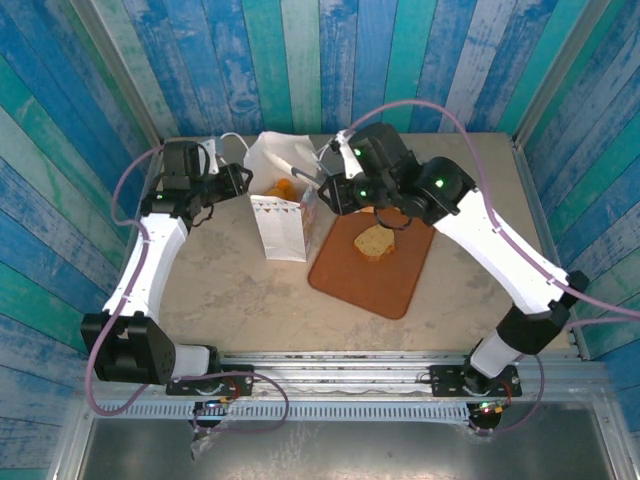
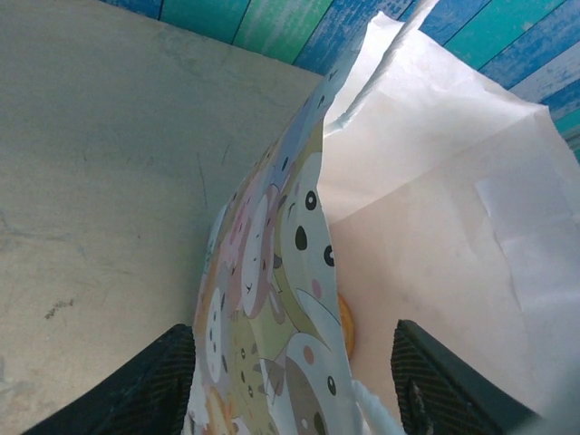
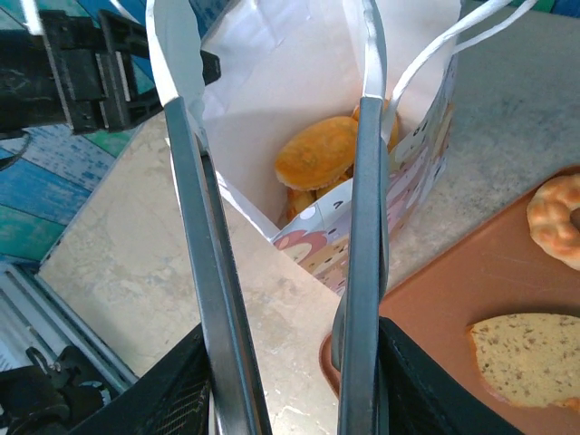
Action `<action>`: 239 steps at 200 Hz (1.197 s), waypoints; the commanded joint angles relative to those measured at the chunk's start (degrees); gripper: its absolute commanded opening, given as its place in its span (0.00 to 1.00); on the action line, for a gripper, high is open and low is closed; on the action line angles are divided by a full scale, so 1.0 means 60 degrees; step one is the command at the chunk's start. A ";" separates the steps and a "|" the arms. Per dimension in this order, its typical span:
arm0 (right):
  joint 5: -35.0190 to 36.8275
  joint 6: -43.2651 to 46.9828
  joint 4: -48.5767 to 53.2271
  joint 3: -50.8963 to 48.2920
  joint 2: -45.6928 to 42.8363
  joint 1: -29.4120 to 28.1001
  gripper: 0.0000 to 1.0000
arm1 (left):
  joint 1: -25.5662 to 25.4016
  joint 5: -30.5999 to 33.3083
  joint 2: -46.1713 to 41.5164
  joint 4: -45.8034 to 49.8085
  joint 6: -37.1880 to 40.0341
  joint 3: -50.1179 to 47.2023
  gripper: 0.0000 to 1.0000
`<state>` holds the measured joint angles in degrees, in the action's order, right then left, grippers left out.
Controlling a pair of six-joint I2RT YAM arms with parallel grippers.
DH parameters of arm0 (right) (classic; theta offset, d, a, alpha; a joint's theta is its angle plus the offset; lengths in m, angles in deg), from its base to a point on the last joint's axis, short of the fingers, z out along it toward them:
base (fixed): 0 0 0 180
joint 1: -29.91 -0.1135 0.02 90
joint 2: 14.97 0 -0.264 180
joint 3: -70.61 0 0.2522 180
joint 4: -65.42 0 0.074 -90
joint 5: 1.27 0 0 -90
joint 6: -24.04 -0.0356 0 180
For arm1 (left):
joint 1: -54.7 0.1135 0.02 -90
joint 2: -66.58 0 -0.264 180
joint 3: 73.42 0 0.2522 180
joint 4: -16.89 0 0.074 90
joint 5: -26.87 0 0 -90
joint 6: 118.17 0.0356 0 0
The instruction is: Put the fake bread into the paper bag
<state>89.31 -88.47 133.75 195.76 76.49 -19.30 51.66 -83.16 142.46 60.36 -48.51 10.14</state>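
Beige tabletop: white paper bag holds golden toy breads. Left gripper spread astride its wall; right gripper parted, holding tongs, above. Withdraw clear of handles.

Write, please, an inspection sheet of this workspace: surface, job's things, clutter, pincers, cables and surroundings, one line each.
surface: beige stone-look table top, with a few small dark marks.
job's things: white paper bag with pastel triangles stands upright and open, golden-brown toy pastries inside; seeded toast slice and ring-shaped pastry lie on the flat brown tray.
clutter: nothing seen.
pincers: left pincer open, astride the bag's patterned side wall; right pincer holding tongs at the bag's mouth.
cables: purple cables loop along both arms.
surroundings: blue and teal plank walls.
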 commanded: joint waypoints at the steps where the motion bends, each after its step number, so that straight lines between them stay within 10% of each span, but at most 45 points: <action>1: 0.0018 0.0344 -0.0554 -0.0419 -0.0840 -0.0001 0.44 | 0.0026 -0.0116 -0.0737 0.0133 0.0021 0.0278 0.64; 138: 0.2107 -0.0384 0.0664 -0.3364 -0.5516 0.0271 0.44 | 0.0025 0.0025 -0.2473 0.0283 -0.0315 -0.0408 0.97; 239: -0.0185 0.0473 0.1650 -0.5932 -0.5853 0.3652 0.45 | 0.0026 0.0579 -0.3669 0.0930 -0.0116 -0.0470 0.94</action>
<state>94.12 -88.73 143.06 162.67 40.09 -1.40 51.66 -81.45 122.20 63.64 -50.47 7.80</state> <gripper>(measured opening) 0.453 0.944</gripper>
